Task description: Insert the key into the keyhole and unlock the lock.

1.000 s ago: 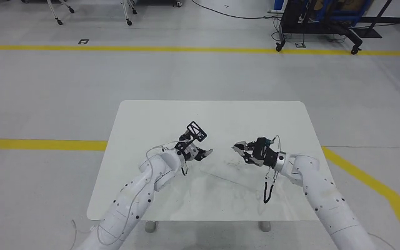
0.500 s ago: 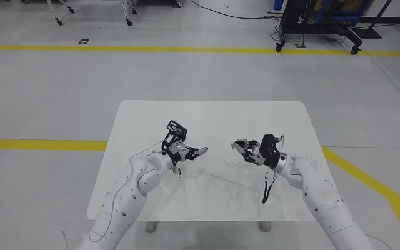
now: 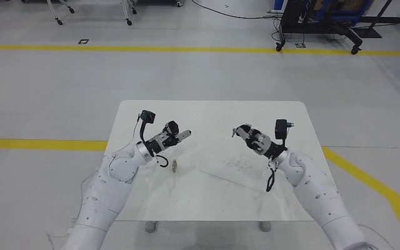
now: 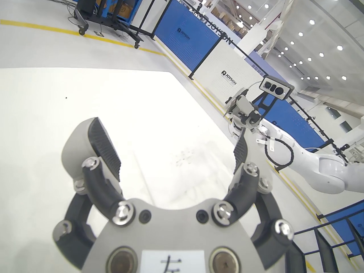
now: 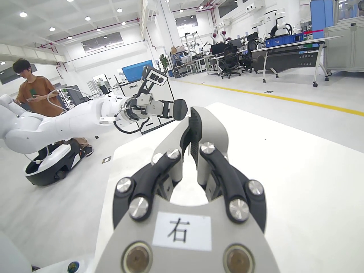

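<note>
Left gripper (image 3: 180,134) gapes empty; a small metal piece (image 3: 175,165) lies at its six o'clock. Right gripper (image 5: 190,120) is pinched together.

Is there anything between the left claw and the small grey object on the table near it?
Nothing visible. The object lies on the table, a little nearer the robot than the open left claw, and I see just plain tabletop between them.
</note>
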